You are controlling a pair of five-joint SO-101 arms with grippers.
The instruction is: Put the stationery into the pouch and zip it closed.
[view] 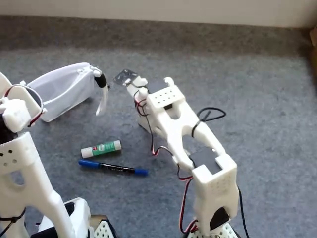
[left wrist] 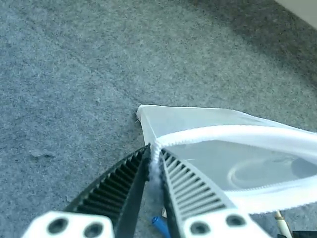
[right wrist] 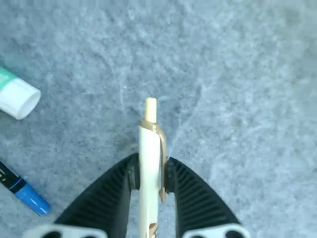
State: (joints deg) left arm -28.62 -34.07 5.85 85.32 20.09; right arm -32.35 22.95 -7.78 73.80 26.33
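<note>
Left claw [left wrist: 154, 154] is pinched narrow on the rim of the white pouch [view: 62, 91], whose mouth gapes open. Right claw [right wrist: 148, 166] clamps a cream pen [right wrist: 147, 141] away from the pouch mouth. Glue stick [view: 101, 148] and blue marker [view: 113, 168] lie near each other on the grey surface [view: 237, 74].

Indoor room: grey carpet [view: 247, 74], pale wall [view: 198, 10]

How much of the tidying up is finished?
Only just started. Done: the left gripper pinches the pouch rim, holding its mouth open. In hand: the right gripper grips a cream pen away from that mouth. Left to do: the glue stick and blue pen lie outside the pouch, and the zip is not yet closed.
</note>
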